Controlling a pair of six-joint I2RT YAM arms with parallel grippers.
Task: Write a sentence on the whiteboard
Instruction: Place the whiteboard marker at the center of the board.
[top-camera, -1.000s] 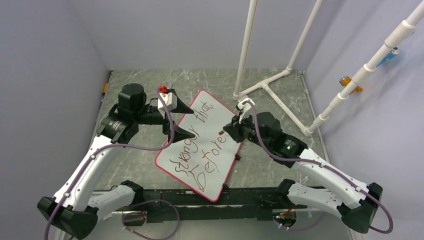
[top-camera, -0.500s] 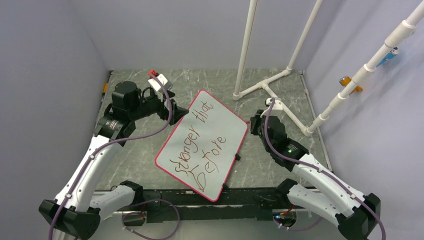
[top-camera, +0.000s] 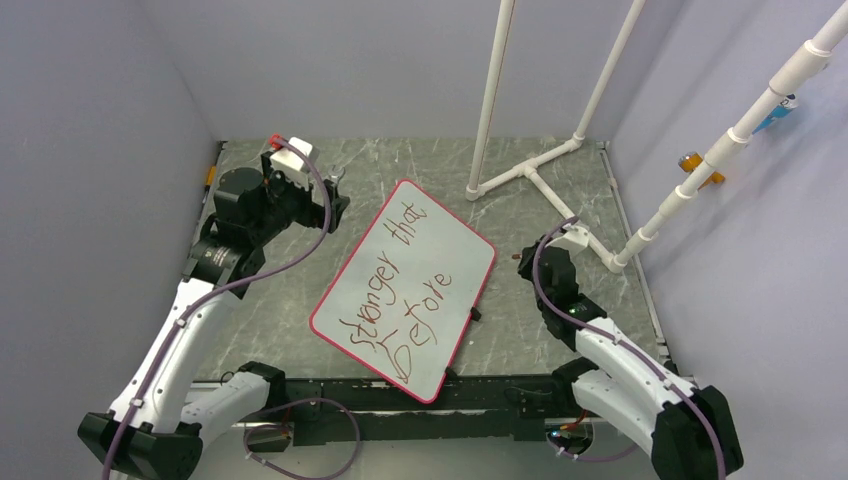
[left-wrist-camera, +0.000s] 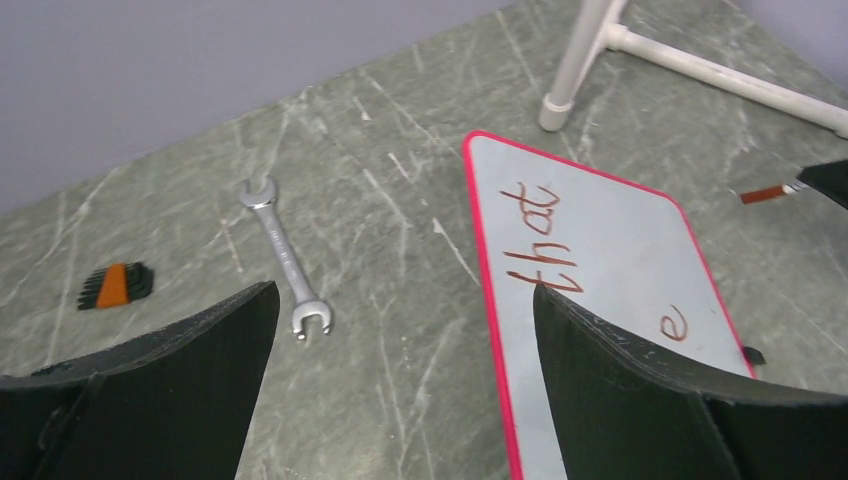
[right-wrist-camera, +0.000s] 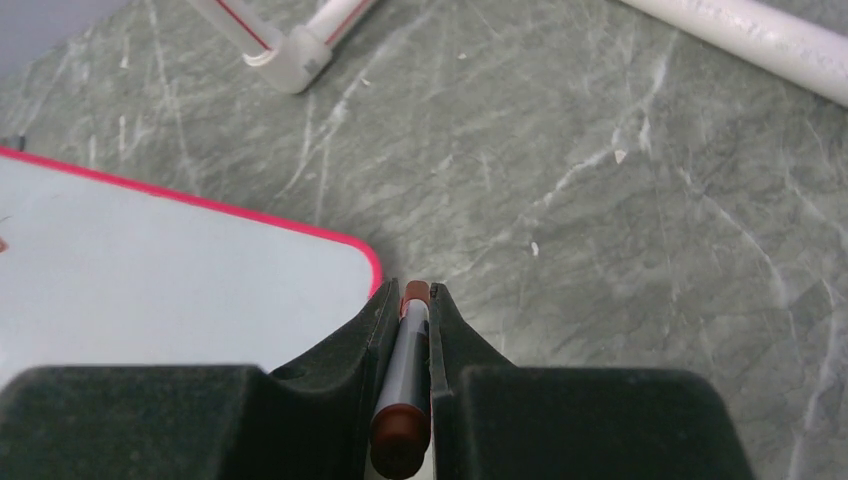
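The whiteboard (top-camera: 455, 250) lies tilted on the grey table, pink-rimmed, with the sentence (top-camera: 372, 310) "stronger that before" in dark red on it. My left gripper (top-camera: 335, 205) hovers off the board's far-left corner, open and holding nothing. In the left wrist view my left gripper (left-wrist-camera: 402, 292) spans bare table and the whiteboard (left-wrist-camera: 620, 220) edge, where "that" from the sentence (left-wrist-camera: 540, 235) shows. My right gripper (top-camera: 535, 262) sits just off the board's right corner. In the right wrist view my right gripper (right-wrist-camera: 412, 292) is shut on a dark-red marker (right-wrist-camera: 408, 350), beside the whiteboard (right-wrist-camera: 150, 270) corner.
A silver wrench (left-wrist-camera: 285, 255) and a small orange-and-black tool (left-wrist-camera: 117, 284) lie on the table at the back left. A white PVC pipe frame (top-camera: 530, 170) stands at the back right, with a foot of the pipe frame (right-wrist-camera: 290, 45) close to my right gripper.
Both arms have drawn away from the board. The left gripper went back and left off its corner. The right gripper carried the marker right, off the board's surface.
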